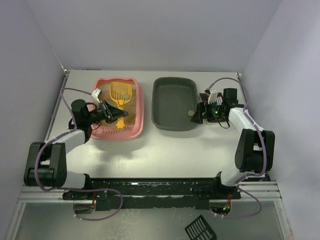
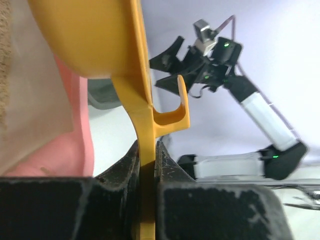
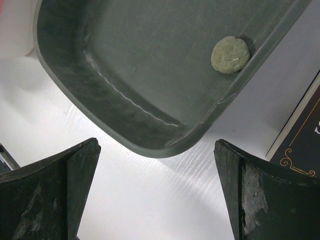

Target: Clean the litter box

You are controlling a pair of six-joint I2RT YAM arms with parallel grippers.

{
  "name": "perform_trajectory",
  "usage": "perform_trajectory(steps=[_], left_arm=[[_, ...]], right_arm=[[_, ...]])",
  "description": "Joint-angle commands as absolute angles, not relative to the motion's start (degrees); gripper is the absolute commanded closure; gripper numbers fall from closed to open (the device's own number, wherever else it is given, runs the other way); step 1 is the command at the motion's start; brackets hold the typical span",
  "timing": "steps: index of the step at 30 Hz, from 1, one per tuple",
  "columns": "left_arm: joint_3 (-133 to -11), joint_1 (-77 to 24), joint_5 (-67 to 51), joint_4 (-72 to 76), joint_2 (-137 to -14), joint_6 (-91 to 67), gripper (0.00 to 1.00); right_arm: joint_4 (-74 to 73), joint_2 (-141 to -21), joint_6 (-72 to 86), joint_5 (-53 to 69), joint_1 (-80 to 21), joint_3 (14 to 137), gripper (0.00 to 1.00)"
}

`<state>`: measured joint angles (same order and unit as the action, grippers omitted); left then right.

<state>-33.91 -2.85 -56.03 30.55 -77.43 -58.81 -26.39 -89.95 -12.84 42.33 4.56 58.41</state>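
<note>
The pink litter box [image 1: 136, 112] with tan litter sits at the table's back left. My left gripper [image 1: 113, 115] is shut on the handle of a yellow slotted scoop [image 1: 118, 93], and the scoop's head is over the litter. A small grey lump [image 1: 127, 95] lies at the head's right edge. In the left wrist view the yellow handle [image 2: 145, 125] is pinched between the fingers of the gripper [image 2: 146, 152], with the pink box wall [image 2: 80, 140] to the left. My right gripper [image 1: 202, 113] is open and empty at the near right corner of the dark grey tray [image 1: 172, 102].
In the right wrist view the dark grey tray [image 3: 125, 60] holds one greenish-grey lump [image 3: 230, 54], and the open gripper [image 3: 156, 145] hovers over bare table. A black slotted piece [image 1: 201, 229] lies below the table's front edge. Walls close in the left, back and right.
</note>
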Motion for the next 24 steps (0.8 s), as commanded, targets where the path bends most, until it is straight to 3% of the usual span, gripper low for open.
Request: perform_trajectory(steps=[1,3,15,18,22,24], left_arm=[[-29.2,-3.1,-58.2,77.8,-85.3,-95.5,0.93],[-28.1,-3.1,-55.8,97.9,-91.8,-111.7,0.93],[-31.6,-2.5,-60.2,96.2,-93.2,-110.9,0.93],[-32.0,-1.7,-59.9,71.5,-86.4,-93.4,0.93],[-48.4,-2.1,-45.5,-4.3,-75.4,-42.1,0.93],[-54.0,-1.7,-42.5,-16.6,-75.3,-33.7,0.93]], right_arm=[[-25.6,-90.5,-13.2,41.6,4.8,57.8,0.0],[-25.6,-90.6,-13.2,41.6,4.8,57.8,0.0],[-25.6,-90.6,-13.4,41.1,4.8,57.8,0.0],[-25.2,-90.3,-13.0,40.1,4.9,57.8,0.0],[-24.9,-89.9,-12.9,39.8,4.9,57.8,0.0],[-24.7,-90.0,-12.8,39.6,4.9,57.8,0.0]])
